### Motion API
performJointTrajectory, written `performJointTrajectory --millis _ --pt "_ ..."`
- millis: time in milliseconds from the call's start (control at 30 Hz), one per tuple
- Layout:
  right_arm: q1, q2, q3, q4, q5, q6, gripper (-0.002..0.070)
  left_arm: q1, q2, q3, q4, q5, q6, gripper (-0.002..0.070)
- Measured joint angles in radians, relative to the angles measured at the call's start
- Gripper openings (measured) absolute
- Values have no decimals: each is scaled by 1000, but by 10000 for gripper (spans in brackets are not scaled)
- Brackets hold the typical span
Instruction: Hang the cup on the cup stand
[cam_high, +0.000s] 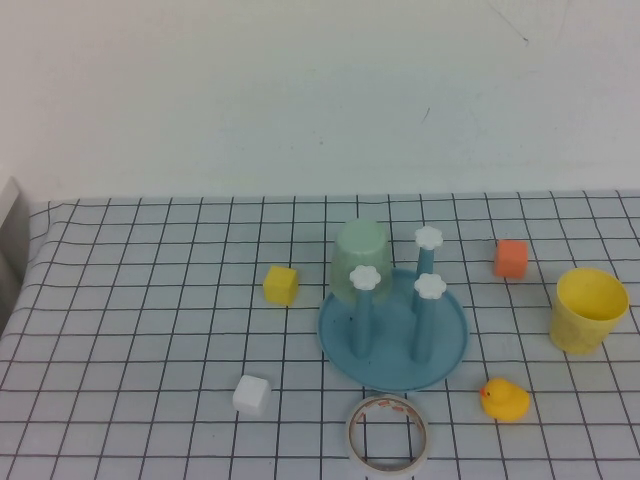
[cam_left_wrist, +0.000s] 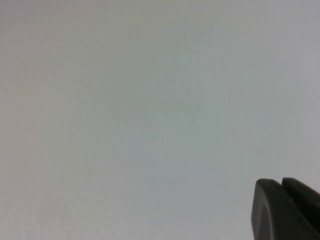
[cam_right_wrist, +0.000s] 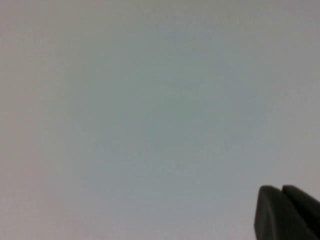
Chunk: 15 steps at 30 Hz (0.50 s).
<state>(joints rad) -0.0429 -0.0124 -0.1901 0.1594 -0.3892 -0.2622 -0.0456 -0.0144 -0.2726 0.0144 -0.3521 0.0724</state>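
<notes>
High view, gridded cloth (cam_high: 150, 330), white wall (cam_high: 300, 90), left pincer (cam_left_wrist: 287, 210), right pincer (cam_right_wrist: 287, 212) facing blank wall, openness unclear.

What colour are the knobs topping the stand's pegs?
White, flower-shaped knobs on blue pegs of the cup stand; clearest in the high view.
</notes>
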Motion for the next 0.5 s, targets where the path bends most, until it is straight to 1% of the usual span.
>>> performJointTrajectory --millis 67,200,333,500 --pt "0 3 -92 0 160 -76 -1 0 23 -98 -4 159 -5 -1" --pt "0 99 -210 0 357 -221 -1 0 132 -225 -4 404 -6 -1" --pt "0 283 -226 -2 504 -276 -1 0 238 -231 -6 560 -6 -1" --pt "0 522 -226 5 687 -285 -1 0 326 -231 -56 658 -13 -1"
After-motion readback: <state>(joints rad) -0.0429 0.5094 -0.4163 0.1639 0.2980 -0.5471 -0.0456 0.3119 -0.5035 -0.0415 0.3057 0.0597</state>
